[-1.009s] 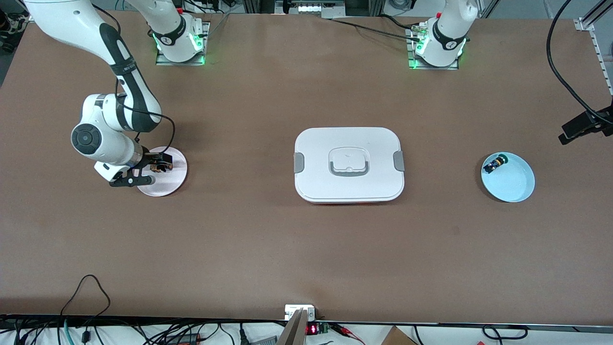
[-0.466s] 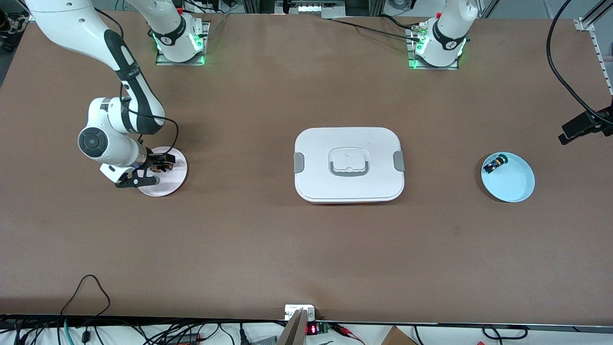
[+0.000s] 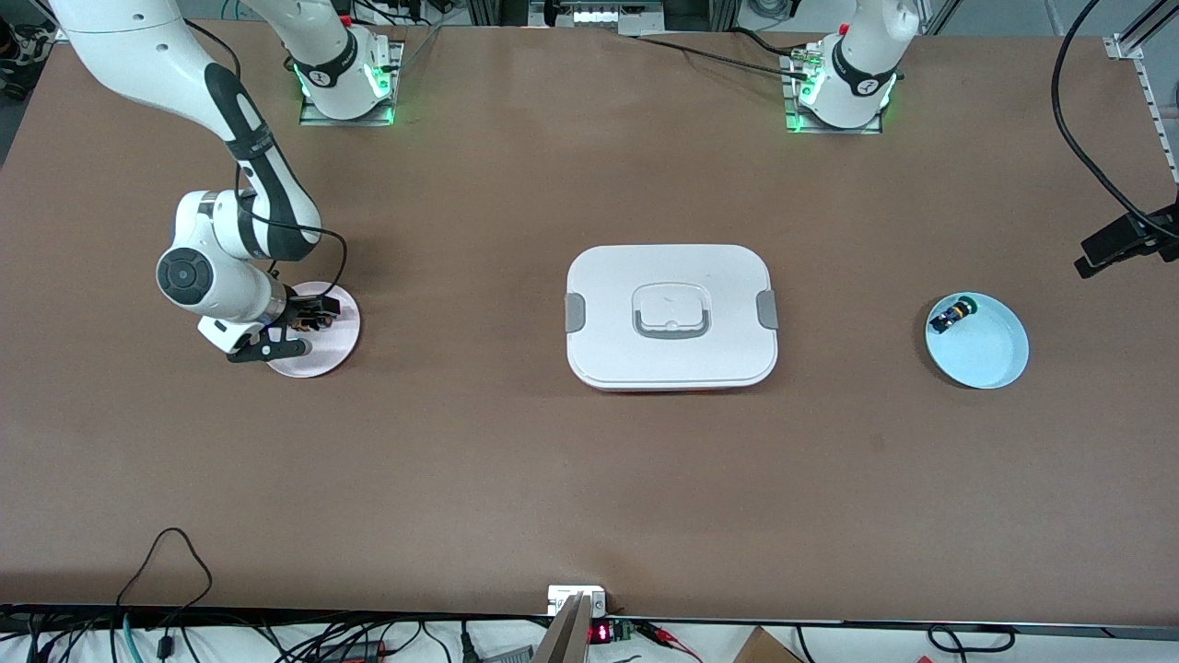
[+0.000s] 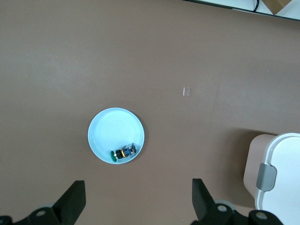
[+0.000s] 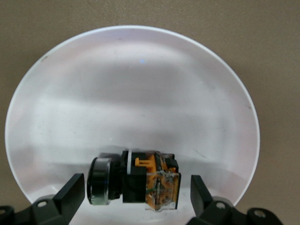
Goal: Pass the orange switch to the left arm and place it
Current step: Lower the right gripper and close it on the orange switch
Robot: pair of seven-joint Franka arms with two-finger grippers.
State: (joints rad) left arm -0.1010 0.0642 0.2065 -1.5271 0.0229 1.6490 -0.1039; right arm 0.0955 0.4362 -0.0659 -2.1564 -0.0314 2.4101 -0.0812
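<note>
The orange switch (image 3: 309,319) lies on its side on a pale pink plate (image 3: 318,361) toward the right arm's end of the table. My right gripper (image 3: 297,327) is down at the plate, open, with one finger on each side of the switch. In the right wrist view the switch (image 5: 136,182) sits between the open fingers (image 5: 70,194), not clamped. The white box (image 3: 671,316) stands at the table's middle. My left gripper (image 4: 137,206) is open and empty, high over the table near a blue plate; it shows at the right edge of the front view.
A light blue plate (image 3: 990,354) toward the left arm's end holds a small blue-black switch (image 3: 950,316); both show in the left wrist view, plate (image 4: 110,129) and switch (image 4: 123,152). The box corner (image 4: 281,173) shows there too. The black thing that (image 3: 1119,241) juts in at the table edge is my left gripper.
The right arm's wrist has shifted a little toward the box, settling the open gripper around the orange switch. The switch, box and blue plate have not moved.
</note>
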